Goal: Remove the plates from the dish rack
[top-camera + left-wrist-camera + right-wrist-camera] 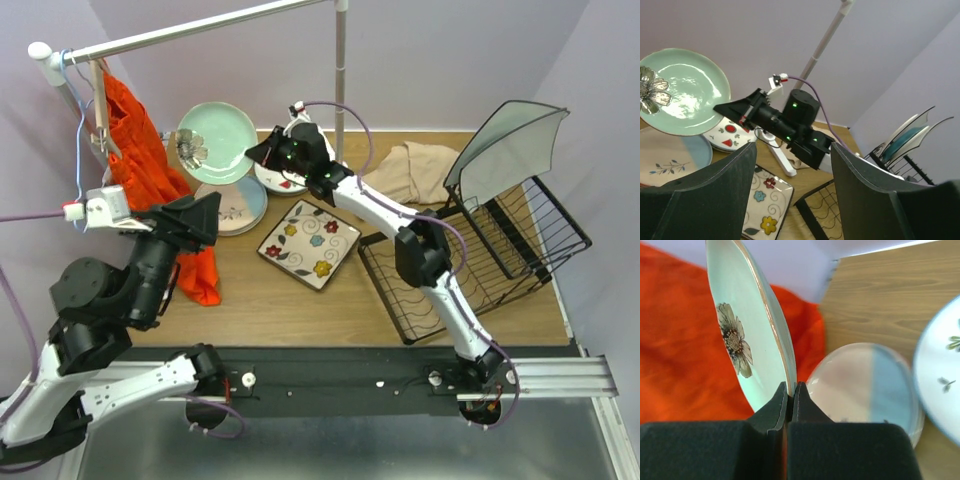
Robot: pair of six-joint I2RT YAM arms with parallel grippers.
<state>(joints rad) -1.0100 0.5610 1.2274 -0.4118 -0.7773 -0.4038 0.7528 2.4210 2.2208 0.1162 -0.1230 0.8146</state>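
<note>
My right gripper [262, 152] [791, 390] is shut on the rim of a pale green plate [215, 142] [680, 90] [747, 340] with a grey flower. It holds the plate tilted in the air above the plates at the back left. Below lie a pink-and-blue plate [865, 385] with a leaf sprig and a red-spotted plate [285, 180] [727, 135]. A square floral plate [310, 243] [762, 200] lies mid-table. The black dish rack [383, 290] [812, 215] at the right holds upright plates [515, 150] [910, 135]. My left gripper [205, 215] [792, 155] hangs open and empty at the left.
An orange garment [150, 170] [675, 340] hangs from the white clothes rail [200, 35] at the back left. The rail's upright pole [342, 80] stands behind my right arm. A beige cloth [415, 170] lies by the rack's back corner.
</note>
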